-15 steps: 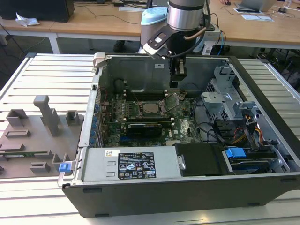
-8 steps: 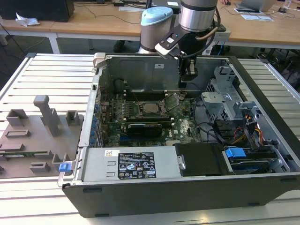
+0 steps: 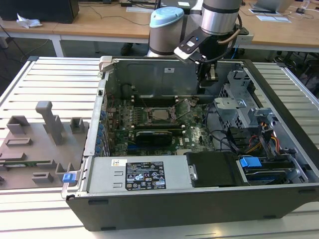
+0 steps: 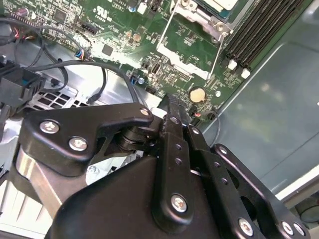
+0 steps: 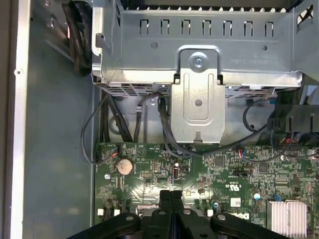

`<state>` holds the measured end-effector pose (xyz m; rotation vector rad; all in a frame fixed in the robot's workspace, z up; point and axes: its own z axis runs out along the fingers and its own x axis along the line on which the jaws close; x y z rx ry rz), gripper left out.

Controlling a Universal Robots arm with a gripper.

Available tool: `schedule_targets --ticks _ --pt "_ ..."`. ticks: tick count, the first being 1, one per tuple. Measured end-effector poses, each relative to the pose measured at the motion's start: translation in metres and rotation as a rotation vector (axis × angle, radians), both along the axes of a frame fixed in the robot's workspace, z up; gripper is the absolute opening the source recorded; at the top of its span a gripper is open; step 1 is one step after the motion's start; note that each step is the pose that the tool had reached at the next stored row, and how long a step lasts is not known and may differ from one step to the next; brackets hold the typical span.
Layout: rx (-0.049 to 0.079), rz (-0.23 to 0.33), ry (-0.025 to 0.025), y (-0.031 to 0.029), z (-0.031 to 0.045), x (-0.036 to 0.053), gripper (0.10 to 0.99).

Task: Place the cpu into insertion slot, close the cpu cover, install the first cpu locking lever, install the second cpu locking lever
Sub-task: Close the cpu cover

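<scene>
A slatted metal table (image 3: 50, 79) carries one open computer case (image 3: 149, 204), a dark sheet-steel box lying on its side. Over its far wall stands the single arm (image 3: 217, 20), a smooth silver tube with a pale blue cap. Beside the case, at the exterior view's left, lies a matte grey fixture tray (image 3: 40, 144) with blocky holders.

Inside the case are one grey labelled power supply (image 3: 144, 174), a perforated bare-steel drive cage (image 5: 199, 50) and the green motherboard (image 3: 199, 137), densely studded with small parts. One long black graphics card (image 3: 154, 135) lies across the board.

The gripper (image 3: 208, 74) is black, jointed and screwed together. It hangs above the board near the drive cage, well apart from the socket, with its fingertips (image 5: 167, 195) pressed together on nothing.

The cpu cover (image 4: 184, 63) is a thin silver frame, swung open, with green board showing through its window.

The insertion slot (image 3: 151, 118) is one small black-framed square. The cpu (image 3: 160, 116) sits in it, flat, square and dull silver-grey.

One round, pale coin cell (image 5: 123, 165) lies flat on the board.
</scene>
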<state>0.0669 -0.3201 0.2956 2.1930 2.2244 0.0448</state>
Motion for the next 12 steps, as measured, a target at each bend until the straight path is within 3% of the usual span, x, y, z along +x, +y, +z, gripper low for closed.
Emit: schedule_targets --ticks 12 --pt "0.000 0.000 0.0003 0.0000 -0.0142 0.0009 0.106"
